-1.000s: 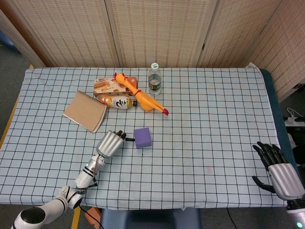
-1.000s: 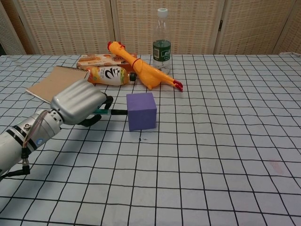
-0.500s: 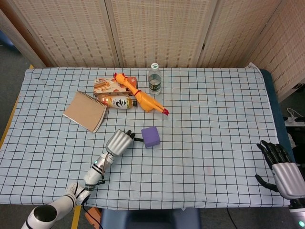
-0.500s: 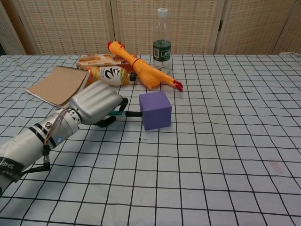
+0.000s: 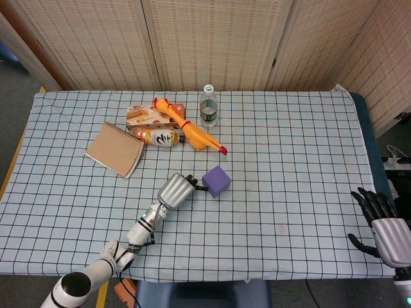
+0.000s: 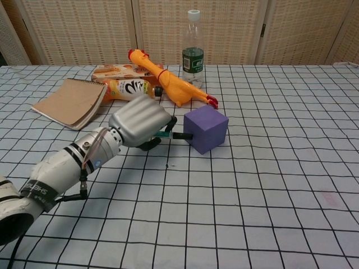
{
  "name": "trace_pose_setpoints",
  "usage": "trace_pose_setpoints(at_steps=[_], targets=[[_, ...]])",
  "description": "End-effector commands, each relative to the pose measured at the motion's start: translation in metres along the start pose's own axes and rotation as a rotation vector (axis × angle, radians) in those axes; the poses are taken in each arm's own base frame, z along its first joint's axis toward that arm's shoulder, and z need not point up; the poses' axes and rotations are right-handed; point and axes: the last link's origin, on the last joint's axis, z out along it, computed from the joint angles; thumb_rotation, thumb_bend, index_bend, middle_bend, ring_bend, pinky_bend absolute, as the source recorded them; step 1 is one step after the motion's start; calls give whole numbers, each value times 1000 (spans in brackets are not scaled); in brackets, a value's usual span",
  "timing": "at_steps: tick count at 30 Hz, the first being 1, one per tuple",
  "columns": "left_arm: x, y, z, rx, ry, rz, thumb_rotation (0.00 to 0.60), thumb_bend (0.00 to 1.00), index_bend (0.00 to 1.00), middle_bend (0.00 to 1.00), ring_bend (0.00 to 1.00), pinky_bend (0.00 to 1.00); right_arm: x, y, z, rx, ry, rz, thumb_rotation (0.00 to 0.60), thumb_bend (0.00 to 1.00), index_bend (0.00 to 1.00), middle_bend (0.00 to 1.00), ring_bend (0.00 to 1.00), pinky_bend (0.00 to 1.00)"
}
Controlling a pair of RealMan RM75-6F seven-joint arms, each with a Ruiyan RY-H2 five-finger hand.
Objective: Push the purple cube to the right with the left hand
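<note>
I am pressing a small teal stick, held in the curled fingers of my left robot hand (image 6: 140,122), against the small purple foam-like cube (image 6: 206,129); pushing through its centre should prevent twisting.

A soft cloth tablecloth (image 5: 302,154), white with a thin dark grid, covers the table and shows slight wrinkles. The purple cube (image 6: 206,129) has a matt, smooth surface. The left hand (image 6: 140,122) has a ribbed, silvery metallic-looking back with a dull sheen and black fingers (image 6: 182,135); the right hand (image 5: 385,231) has the same silver shell and black fingers. The rubber chicken (image 6: 168,81) looks smooth and slightly glossy, yellow-orange. The water bottle (image 6: 193,50) is clear, shiny plastic with a green label. The notebook (image 6: 70,102) has a matt brown paper cover. The juice bottle (image 6: 132,89) is glossy plastic, and the snack box (image 6: 115,71) is printed cardboard. Behind stand woven, textured screen panels (image 5: 212,38).
</note>
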Motion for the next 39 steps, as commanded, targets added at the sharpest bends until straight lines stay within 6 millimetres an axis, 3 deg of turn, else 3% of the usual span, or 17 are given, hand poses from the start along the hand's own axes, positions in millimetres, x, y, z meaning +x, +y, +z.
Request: trace_pose_setpoints(at_steps=[1, 29, 34, 39], targets=[[1, 2, 6, 1, -4, -1, 600, 558, 827, 873, 778, 984, 1, 1, 0, -3, 2, 0, 600, 151, 0, 0, 0, 0], [18, 20, 51, -25, -25, 2, 600, 558, 828, 873, 780, 985, 7, 6, 0, -26, 34, 14, 600, 150, 0, 0, 0, 0], [20, 17, 45, -11, 10, -13, 600, 558, 827, 873, 780, 985, 7, 6, 1, -23, 29, 17, 600, 151, 0, 0, 0, 0], [15, 2, 20, 8, 56, -21, 600, 558, 827, 873, 781, 985, 5, 3, 2, -7, 17, 16, 600, 151, 0, 0, 0, 0]])
